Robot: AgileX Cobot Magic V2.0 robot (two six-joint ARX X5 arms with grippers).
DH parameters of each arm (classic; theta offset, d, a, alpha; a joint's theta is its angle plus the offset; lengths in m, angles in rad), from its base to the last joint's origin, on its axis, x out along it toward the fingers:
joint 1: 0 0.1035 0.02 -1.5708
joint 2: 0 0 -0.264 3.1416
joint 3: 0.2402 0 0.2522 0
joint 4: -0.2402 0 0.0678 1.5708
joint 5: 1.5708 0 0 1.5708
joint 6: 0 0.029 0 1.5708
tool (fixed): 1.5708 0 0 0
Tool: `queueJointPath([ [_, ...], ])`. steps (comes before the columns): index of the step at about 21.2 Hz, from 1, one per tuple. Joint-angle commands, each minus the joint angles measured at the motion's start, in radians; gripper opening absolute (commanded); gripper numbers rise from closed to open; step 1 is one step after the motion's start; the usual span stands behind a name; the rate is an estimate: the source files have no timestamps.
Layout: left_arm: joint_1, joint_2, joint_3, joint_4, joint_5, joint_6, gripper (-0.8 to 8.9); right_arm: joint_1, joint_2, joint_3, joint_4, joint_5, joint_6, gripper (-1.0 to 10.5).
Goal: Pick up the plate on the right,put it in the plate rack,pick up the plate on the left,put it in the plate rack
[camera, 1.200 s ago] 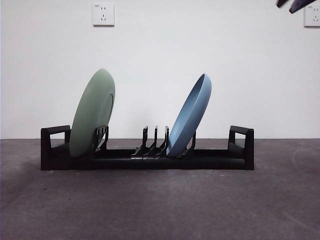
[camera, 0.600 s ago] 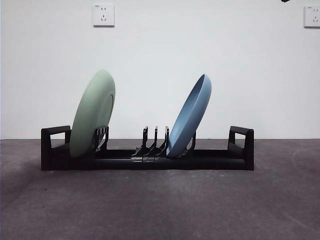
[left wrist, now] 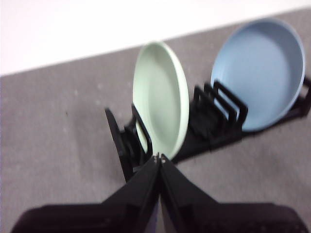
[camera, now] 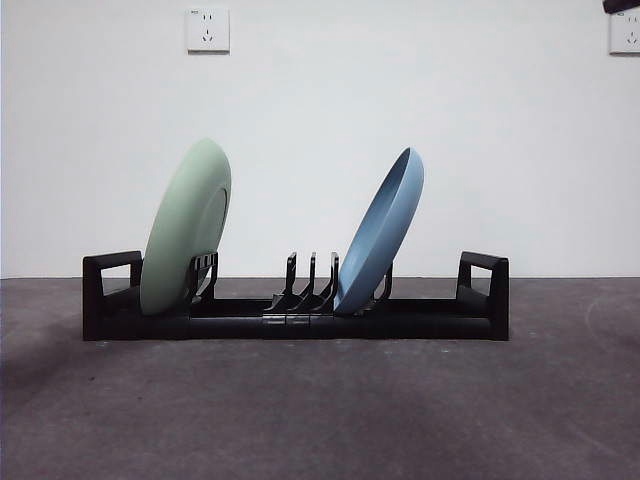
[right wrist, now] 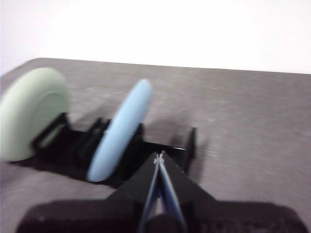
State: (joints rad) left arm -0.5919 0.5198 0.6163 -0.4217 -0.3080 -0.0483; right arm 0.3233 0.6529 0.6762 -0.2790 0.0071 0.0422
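Observation:
The long black plate rack (camera: 295, 322) lies across the dark table. A pale green plate (camera: 186, 228) leans in its left slots and a blue plate (camera: 380, 232) leans in slots right of the middle. Both arms are lifted clear of the rack. In the left wrist view my left gripper (left wrist: 159, 157) is shut and empty, above the green plate (left wrist: 161, 100) and the rack (left wrist: 214, 124). In the right wrist view my right gripper (right wrist: 159, 156) is shut and empty, above the rack's end (right wrist: 192, 143) near the blue plate (right wrist: 119, 137). A black tip (camera: 620, 5) shows at the front view's top right corner.
White wall behind the table carries two sockets (camera: 207, 29), (camera: 624, 32). Several empty upright prongs (camera: 310, 282) stand between the two plates. Bare dark tabletop (camera: 320, 410) spreads in front of the rack.
The black arm tip at the top right corner has moved up and rightward, nearly out of the front view. Plates and rack have not moved.

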Motion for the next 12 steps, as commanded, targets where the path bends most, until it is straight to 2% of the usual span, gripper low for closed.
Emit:
queueJointPath([
  [1,0.002,0.004,-0.002,0.005,-0.005,-0.011,-0.03,-0.002,0.018,-0.013,0.005,0.043,0.056,0.0],
  [12,0.002,0.008,-0.002,-0.069,-0.003,-0.011,-0.03,-0.002,0.027,-0.013,0.001,0.051,0.057,0.0],
])
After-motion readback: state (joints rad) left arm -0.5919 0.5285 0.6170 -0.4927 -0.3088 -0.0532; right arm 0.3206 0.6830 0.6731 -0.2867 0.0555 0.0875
